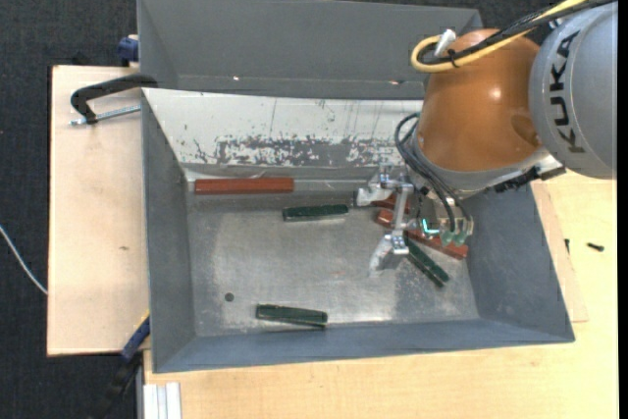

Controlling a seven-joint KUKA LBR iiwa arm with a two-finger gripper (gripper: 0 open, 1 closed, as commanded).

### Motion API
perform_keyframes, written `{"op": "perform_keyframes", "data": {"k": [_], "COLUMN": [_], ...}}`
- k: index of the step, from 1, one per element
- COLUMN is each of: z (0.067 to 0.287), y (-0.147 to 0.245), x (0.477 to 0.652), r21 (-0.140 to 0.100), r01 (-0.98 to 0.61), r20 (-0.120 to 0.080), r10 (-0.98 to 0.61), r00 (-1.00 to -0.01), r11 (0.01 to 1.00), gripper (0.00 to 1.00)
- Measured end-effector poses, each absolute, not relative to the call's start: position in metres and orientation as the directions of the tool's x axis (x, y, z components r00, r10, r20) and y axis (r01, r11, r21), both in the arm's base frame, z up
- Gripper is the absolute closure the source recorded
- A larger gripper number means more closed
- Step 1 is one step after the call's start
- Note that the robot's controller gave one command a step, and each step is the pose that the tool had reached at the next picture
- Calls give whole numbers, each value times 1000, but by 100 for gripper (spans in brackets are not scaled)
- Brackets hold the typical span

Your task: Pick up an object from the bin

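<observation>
Now, claw (386, 223): low in the right half of the bin (167, 240), and I read its two silver fingers (390, 252) as standing apart, one far, one near.
Between the fingers: I see the end of a red-brown bar (389, 212); touching or not, I cannot tell.
Just right of claw: dark green stick (428, 264), lying slantwise.
Elsewhere: longer red-brown bar (243, 184) far left, middle green stick (314, 211), near green stick (291, 315).

The arm (589, 93) comes in from 3 o'clock, with an orange cover (481, 108) on its wrist and a yellow cable (430, 51) looped at the cover's 11. The hand (385, 224) reaches toward 9, its two fingers (390, 253) spread apart.
</observation>
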State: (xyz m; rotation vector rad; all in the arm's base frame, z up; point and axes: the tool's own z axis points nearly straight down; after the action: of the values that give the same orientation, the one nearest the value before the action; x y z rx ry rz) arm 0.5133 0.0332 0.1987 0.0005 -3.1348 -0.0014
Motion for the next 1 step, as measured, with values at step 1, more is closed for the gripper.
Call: {"op": "perform_keyframes", "data": {"k": [1], "z": [202], "y": [33], "x": [515], "r21": [1], "r01": [0], "r20": [-1], "r10": [0], "r00": [-1000], "r11": [1000], "gripper": [0]}}
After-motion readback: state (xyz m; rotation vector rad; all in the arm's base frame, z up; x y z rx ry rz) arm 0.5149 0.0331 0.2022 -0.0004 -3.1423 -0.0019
